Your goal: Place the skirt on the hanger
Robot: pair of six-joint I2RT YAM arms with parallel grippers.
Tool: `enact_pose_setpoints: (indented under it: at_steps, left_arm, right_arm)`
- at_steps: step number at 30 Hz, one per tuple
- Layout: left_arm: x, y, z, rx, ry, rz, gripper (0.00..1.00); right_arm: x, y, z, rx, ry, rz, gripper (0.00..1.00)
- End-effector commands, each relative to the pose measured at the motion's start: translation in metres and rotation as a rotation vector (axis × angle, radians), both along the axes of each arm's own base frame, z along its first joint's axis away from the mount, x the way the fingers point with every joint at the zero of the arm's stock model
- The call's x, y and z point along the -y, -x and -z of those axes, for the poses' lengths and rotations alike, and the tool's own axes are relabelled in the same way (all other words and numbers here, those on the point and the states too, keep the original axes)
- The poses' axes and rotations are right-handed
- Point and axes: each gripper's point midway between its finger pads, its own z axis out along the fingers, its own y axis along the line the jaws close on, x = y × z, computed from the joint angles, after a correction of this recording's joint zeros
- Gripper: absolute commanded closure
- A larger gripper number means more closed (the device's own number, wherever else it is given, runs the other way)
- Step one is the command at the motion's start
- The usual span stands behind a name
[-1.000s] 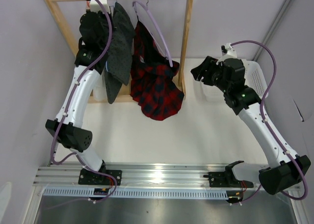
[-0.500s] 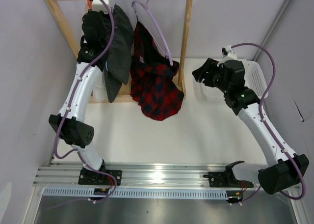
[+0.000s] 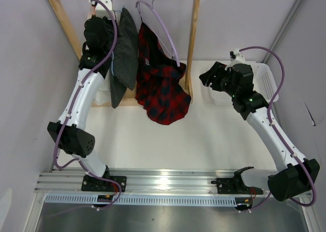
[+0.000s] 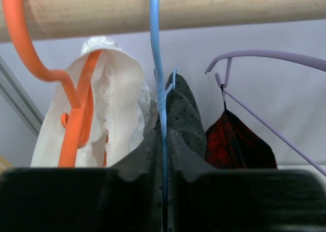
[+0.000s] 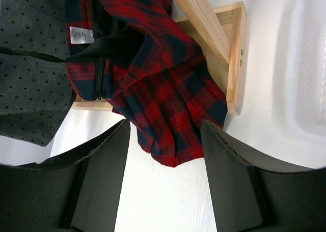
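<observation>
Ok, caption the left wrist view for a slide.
Left tool shut on blue hanger carrying the skirt, beneath wooden rail.

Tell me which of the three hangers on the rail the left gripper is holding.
The thin light-blue hanger in the middle: its wire runs down into the left gripper, while the orange hanger and lilac hanger hang free.

White table [image 3: 204, 135]: wooden rack [image 3: 192, 38], white basket [image 3: 267, 80].
</observation>
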Motion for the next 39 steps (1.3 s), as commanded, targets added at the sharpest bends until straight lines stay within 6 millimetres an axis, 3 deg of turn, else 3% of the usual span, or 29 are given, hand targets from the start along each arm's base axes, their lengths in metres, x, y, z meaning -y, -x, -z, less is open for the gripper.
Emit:
enact_pose_setpoints:
  at_steps: [1,3,13,16,17,21,22,25,26,27,28,30,31,33,34,37,38,39]
  left_arm:
    - [-0.001,0.02,-0.024,0.055,0.034,0.031,0.75]
    - [-0.001,0.025,-0.028,0.06,0.039,0.036,0.65]
    - [0.001,0.057,-0.059,0.078,0.053,0.083,0.45]
    - [-0.002,0.076,-0.066,0.077,0.059,0.094,0.4]
    - [-0.002,0.088,-0.074,0.093,0.062,0.103,0.28]
    - [0.002,0.118,-0.078,0.08,0.109,0.165,0.28]
    - [0.005,0.125,-0.072,0.057,0.113,0.186,0.23]
    - [0.016,0.156,-0.058,0.046,0.168,0.269,0.24]
    - [0.02,0.151,-0.014,-0.041,0.189,0.271,0.24]
    - [0.023,0.177,-0.029,0.02,0.203,0.32,0.23]
    - [0.032,0.187,-0.023,0.014,0.205,0.364,0.23]
    - [0.04,0.192,0.025,-0.08,0.211,0.388,0.23]
    - [0.048,0.212,0.023,-0.063,0.216,0.444,0.24]
    - [0.062,0.219,0.073,-0.157,0.224,0.48,0.24]
    - [0.071,0.234,0.087,-0.171,0.225,0.52,0.24]
    - [0.076,0.251,0.13,-0.217,0.251,0.543,0.24]
    - [0.079,0.257,0.136,-0.228,0.271,0.566,0.24]
    - [0.08,0.258,0.16,-0.275,0.272,0.567,0.25]
  right_arm:
    - [0.0,-0.004,-0.014,0.052,-0.022,-0.003,0.37]
    - [0.0,-0.003,-0.013,0.046,-0.019,-0.003,0.37]
    - [0.005,0.001,-0.016,0.049,-0.012,0.01,0.36]
    - [0.004,0.003,-0.016,0.049,-0.014,-0.003,0.35]
    - [0.003,0.004,-0.017,0.049,-0.017,-0.015,0.34]
    - [0.006,0.005,-0.015,0.017,-0.04,-0.046,0.27]
    - [0.01,0.005,-0.012,0.002,-0.042,-0.047,0.26]
    - [0.015,0.01,-0.007,-0.022,-0.042,-0.049,0.21]
    - [0.018,0.011,-0.001,-0.036,-0.036,-0.036,0.2]
    - [0.019,0.013,0.0,-0.04,-0.034,-0.033,0.19]
    - [0.022,0.016,0.001,-0.046,-0.029,-0.022,0.18]
    - [0.025,0.02,0.005,-0.059,-0.014,-0.014,0.17]
    - [0.029,0.023,0.009,-0.074,0.0,-0.004,0.17]
    - [0.033,0.031,0.009,-0.071,0.007,0.006,0.17]
    - [0.035,0.033,0.009,-0.07,0.012,0.016,0.16]
    - [0.044,0.044,0.011,-0.066,0.026,0.05,0.14]
    - [0.046,0.049,0.008,-0.057,0.02,0.054,0.13]
    - [0.047,0.052,0.014,-0.071,0.027,0.058,0.13]
